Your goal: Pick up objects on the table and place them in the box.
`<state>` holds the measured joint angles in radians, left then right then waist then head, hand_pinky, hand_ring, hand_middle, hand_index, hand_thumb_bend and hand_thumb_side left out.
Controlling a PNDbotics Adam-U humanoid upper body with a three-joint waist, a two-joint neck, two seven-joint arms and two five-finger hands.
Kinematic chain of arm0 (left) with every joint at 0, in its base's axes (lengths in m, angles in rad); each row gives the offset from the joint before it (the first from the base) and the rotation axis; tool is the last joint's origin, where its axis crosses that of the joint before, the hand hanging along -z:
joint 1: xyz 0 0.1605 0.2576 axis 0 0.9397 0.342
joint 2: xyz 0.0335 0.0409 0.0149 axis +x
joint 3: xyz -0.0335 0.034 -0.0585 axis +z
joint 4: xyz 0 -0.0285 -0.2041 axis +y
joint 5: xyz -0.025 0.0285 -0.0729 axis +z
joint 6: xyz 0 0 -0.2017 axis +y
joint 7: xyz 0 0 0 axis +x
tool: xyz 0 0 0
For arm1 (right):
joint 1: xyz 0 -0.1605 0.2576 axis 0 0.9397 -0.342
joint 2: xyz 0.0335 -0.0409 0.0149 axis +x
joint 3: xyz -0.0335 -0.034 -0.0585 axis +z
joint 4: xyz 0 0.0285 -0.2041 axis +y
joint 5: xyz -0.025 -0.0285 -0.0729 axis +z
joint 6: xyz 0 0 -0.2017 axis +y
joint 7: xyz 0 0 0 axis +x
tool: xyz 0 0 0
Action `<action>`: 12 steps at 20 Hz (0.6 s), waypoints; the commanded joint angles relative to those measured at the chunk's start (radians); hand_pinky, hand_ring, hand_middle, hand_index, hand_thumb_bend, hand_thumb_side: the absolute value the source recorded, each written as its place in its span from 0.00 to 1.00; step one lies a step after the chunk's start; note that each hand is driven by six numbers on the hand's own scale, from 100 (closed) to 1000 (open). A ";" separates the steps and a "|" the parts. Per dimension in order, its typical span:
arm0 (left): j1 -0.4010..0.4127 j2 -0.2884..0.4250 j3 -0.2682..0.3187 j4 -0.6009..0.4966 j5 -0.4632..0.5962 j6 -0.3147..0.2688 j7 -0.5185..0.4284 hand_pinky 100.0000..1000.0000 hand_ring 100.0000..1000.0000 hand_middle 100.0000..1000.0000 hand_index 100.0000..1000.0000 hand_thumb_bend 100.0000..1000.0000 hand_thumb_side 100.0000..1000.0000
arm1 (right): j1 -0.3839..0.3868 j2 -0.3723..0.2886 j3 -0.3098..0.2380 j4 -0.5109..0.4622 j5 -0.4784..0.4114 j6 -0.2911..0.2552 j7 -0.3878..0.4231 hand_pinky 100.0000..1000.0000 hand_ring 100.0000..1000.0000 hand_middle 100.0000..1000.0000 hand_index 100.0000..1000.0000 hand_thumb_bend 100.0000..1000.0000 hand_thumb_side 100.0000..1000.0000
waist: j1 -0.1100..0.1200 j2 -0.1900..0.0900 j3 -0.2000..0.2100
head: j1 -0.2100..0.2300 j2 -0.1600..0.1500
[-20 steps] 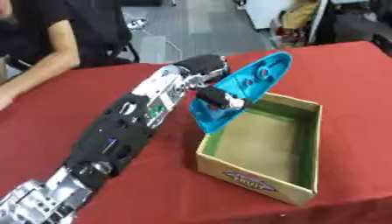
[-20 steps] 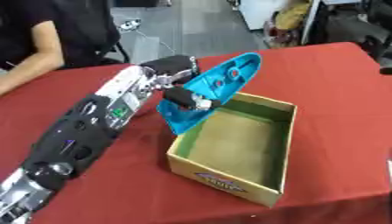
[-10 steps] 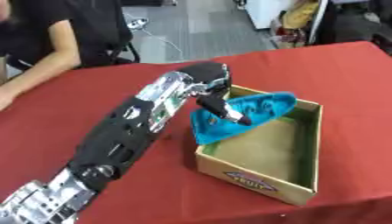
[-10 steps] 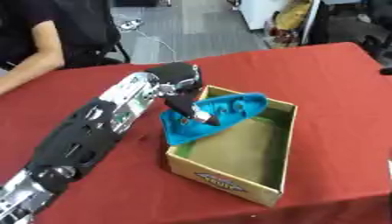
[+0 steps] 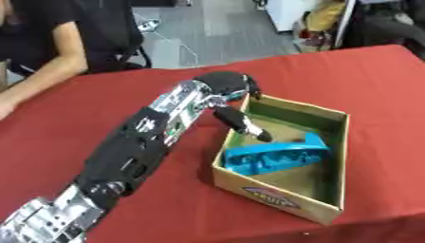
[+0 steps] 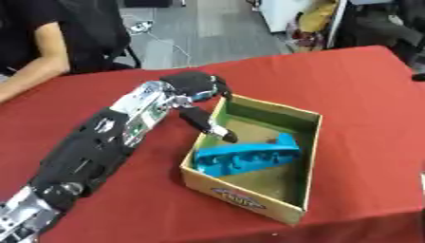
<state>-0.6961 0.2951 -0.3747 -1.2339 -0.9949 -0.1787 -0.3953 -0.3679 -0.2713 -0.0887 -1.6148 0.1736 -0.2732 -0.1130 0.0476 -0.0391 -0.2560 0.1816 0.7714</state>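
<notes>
Inside the cardboard box (image 5: 336,156) now: blue plastic boat-shaped shell, dropped from mid-air.
Left hand (image 5: 228,90) let go, fingers loose over left wall.

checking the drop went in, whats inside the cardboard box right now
A blue plastic object lies inside the cardboard box, spanning its floor. The left hand reaches over the left wall, fingers open. The floor beneath the blue piece is hidden.
</notes>
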 commanded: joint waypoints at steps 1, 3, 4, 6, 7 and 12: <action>-0.013 0.005 0.013 -0.012 -0.004 0.001 -0.005 0.62 0.67 0.72 0.81 0.98 0.90 | -0.019 -0.005 -0.001 -0.019 0.001 -0.003 0.001 0.56 0.79 0.83 0.99 0.39 0.98 | -0.004 -0.007 -0.001 | 0.002 -0.001; -0.014 0.005 0.013 -0.014 -0.003 0.002 -0.004 0.62 0.68 0.73 0.81 0.98 0.90 | -0.019 -0.006 -0.001 -0.019 0.001 -0.003 0.001 0.56 0.79 0.83 0.99 0.39 0.98 | -0.004 -0.007 -0.001 | 0.002 -0.001; -0.013 0.005 0.014 -0.015 -0.003 0.003 -0.003 0.63 0.68 0.73 0.81 0.98 0.90 | -0.019 -0.006 -0.001 -0.019 0.001 -0.003 0.001 0.56 0.79 0.83 0.99 0.39 0.98 | -0.004 -0.007 -0.001 | 0.002 -0.001; -0.013 0.005 0.015 -0.015 -0.003 0.005 -0.003 0.63 0.68 0.73 0.81 0.97 0.90 | -0.019 -0.006 -0.002 -0.019 0.002 -0.003 0.000 0.56 0.79 0.83 0.99 0.39 0.98 | -0.004 -0.007 -0.001 | 0.002 -0.001; -0.012 0.005 0.015 -0.015 -0.003 0.006 -0.003 0.64 0.68 0.73 0.81 0.97 0.90 | -0.019 -0.006 -0.002 -0.019 0.002 -0.003 0.000 0.56 0.79 0.83 0.99 0.39 0.98 | -0.004 -0.007 -0.001 | 0.002 -0.001; -0.012 0.005 0.017 -0.017 -0.004 0.008 -0.003 0.64 0.68 0.73 0.81 0.96 0.90 | -0.019 -0.006 -0.001 -0.019 0.002 -0.003 0.000 0.56 0.79 0.83 0.99 0.39 0.98 | -0.004 -0.007 -0.001 | 0.003 -0.001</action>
<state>-0.6960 0.2951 -0.3696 -1.2340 -0.9966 -0.1744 -0.3986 -0.3680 -0.2713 -0.0887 -1.6148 0.1736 -0.2731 -0.1131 0.0476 -0.0391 -0.2561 0.1816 0.7714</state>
